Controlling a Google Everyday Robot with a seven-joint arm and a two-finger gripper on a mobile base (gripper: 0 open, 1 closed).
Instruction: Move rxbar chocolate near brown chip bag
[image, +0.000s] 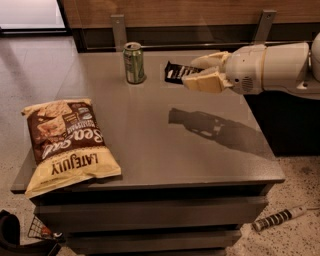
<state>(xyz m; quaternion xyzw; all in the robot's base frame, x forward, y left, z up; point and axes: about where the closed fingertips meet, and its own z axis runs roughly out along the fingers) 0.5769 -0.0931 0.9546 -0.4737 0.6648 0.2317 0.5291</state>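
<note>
Lower left: brown chip bag (67, 142) flat on the tabletop (150, 130), pale end at the front edge. Upper middle: green soda can (134, 62) upright. Just right of it: rxbar chocolate (176, 73) above the tabletop, well apart from the bag, pinched in the hand (192, 74) at upper right.

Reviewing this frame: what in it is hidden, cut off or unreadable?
- Camera view: the chocolate bar, held above the table by the gripper, has its right end hidden by the fingers.
- Its lettering is too small to read.
- The arm is cut off by the right edge.
- A dark object is cut off by the bottom-left corner.
</note>
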